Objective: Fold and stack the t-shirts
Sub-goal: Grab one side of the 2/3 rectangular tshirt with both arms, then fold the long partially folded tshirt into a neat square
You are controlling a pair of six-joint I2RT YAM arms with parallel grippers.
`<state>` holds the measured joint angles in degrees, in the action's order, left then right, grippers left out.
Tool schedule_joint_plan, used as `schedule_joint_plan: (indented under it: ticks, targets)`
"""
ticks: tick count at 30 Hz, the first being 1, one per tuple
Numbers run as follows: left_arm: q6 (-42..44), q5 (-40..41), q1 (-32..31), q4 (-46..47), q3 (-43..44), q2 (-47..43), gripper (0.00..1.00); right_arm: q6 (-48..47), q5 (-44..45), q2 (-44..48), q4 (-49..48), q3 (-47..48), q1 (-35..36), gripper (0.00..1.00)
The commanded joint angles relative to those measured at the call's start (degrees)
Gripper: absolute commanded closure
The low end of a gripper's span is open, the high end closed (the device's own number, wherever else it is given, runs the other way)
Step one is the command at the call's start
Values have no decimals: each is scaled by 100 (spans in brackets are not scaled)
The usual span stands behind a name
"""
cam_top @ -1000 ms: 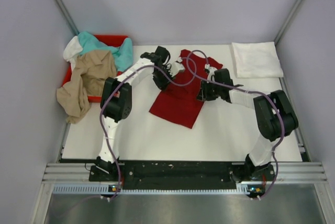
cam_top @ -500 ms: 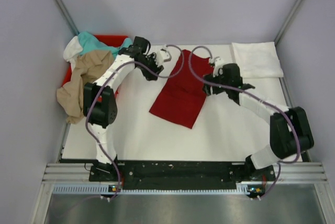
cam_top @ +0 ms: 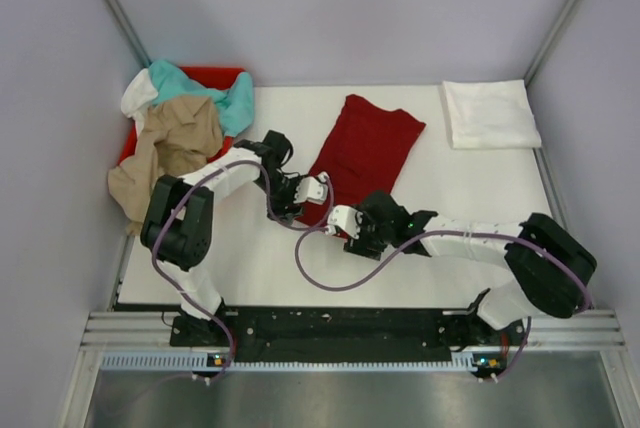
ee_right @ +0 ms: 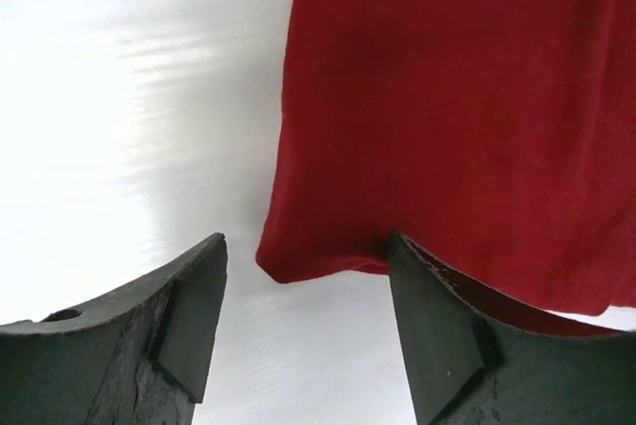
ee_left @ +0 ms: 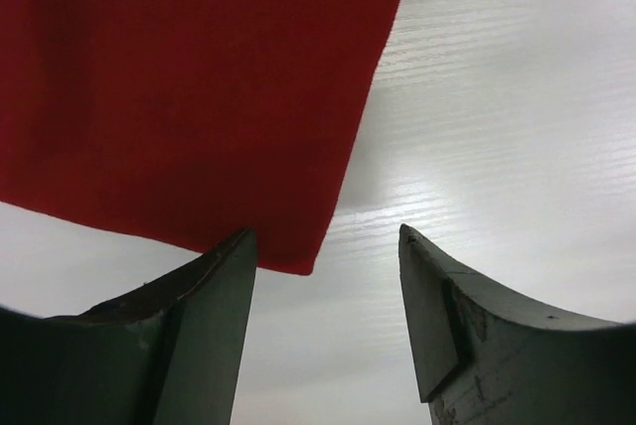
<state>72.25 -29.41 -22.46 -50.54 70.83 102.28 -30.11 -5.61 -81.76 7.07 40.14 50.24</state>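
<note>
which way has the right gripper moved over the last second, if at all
Yes: in the top view the right gripper has swung left and toward the near edge of the table, away from the folded white t-shirt.

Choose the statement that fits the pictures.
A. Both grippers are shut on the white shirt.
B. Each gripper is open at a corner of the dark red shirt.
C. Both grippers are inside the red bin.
B: in each wrist view the jaws stand apart with a corner of the dark red shirt between them, for the left gripper and the right gripper.
</note>
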Motion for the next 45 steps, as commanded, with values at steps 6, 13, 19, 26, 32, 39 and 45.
schedule_joint_plan:
  ticks: [6, 13, 19, 26, 32, 39, 45]
  targets:
    - [88, 514, -250, 660, -201, 371, 37, -461, 726, -675, 110, 328, 320, 59]
    - [-140, 1209, -382, 1064, -403, 504, 58, -408, 640, -508, 145, 319, 320, 96]
    - [-913, 1762, -479, 1214, -439, 425, 100, -198, 306, -26, 373, 319, 320, 100]
    - [-1257, 1386, -540, -392, -771, -865, 100, -83, -256, 976, 2067, 714, 855, 100]
    - [-897, 595, -584, -2264, -1177, -2184, 100, 557, -1686, 1969, 3010, 838, 1216, 100]
    - [-1334, 453, -584, -2584, -247, -2538, 100, 1112, -2304, 2612, 2871, 855, 323, 100]
    - [-2205, 910, -488, -1566, 1308, -1353, 100, 1796, -2410, 2394, 1668, 645, -1725, 100]
